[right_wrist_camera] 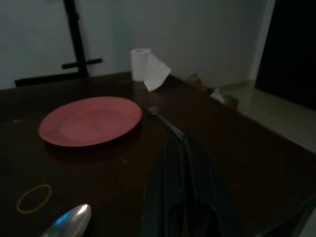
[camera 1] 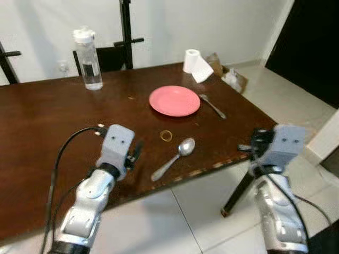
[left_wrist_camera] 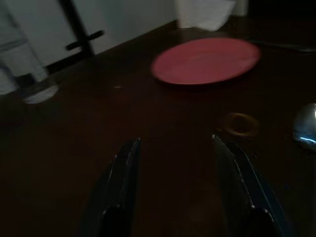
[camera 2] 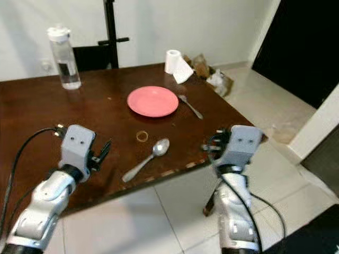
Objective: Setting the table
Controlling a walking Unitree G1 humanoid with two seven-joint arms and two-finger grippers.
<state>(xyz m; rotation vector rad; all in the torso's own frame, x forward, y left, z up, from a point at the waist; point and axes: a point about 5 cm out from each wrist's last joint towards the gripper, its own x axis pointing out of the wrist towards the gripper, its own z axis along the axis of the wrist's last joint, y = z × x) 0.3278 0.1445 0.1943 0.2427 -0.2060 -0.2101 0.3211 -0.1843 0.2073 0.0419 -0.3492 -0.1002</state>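
Hovering over the near worktop (camera 1: pixel 42 127) edge, my left claw (left_wrist_camera: pixel 175 163) has fingers spread wide; my right claw (right_wrist_camera: pixel 185 173) is pinched closed — empty. Beyond them lie a spoon (camera 1: pixel 175 157) and rubber band (camera 1: pixel 166 135), then the pink plate (camera 1: pixel 175 100) with a fork (camera 1: pixel 212 106) beside it — farthest, a water bottle (camera 1: pixel 88 59) and paper roll (camera 1: pixel 195 65).

1. I can read no text, brand or number anywhere.
2. The water bottle (camera 1: pixel 88 59) at the table's (camera 1: pixel 42 127) far edge carries a dark label — its print is too small and blurred for me to read.
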